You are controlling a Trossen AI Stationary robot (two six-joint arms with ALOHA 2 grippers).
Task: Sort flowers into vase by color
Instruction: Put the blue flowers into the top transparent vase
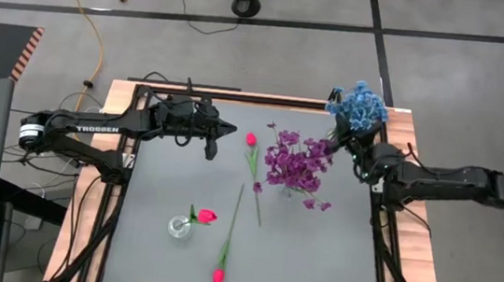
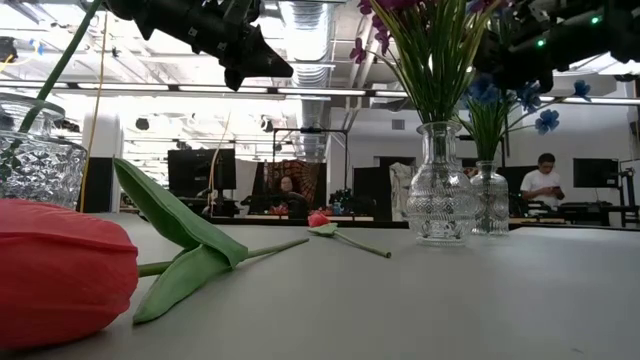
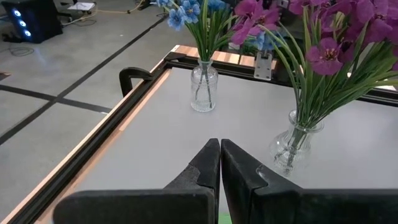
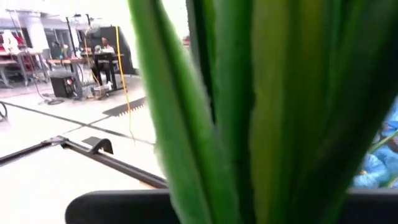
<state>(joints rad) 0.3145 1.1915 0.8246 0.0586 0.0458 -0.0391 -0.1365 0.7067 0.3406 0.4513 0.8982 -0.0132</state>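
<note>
High view shows the left gripper (image 1: pixel 226 129) pressed together, empty, near the worktop's far edge; the right gripper (image 1: pixel 353 144) pinches the blue flowers (image 1: pixel 358 104) at the far right corner; purple flowers (image 1: pixel 295 161) mid-table, two pink tulips (image 1: pixel 251 140) lying loose.

the only wording you can read is the white brand name "trossen" printed along the dark forearm of the left arm (image 1: pixel 94 128) in the high view; nothing else on the table carries a readable label or number.
</note>
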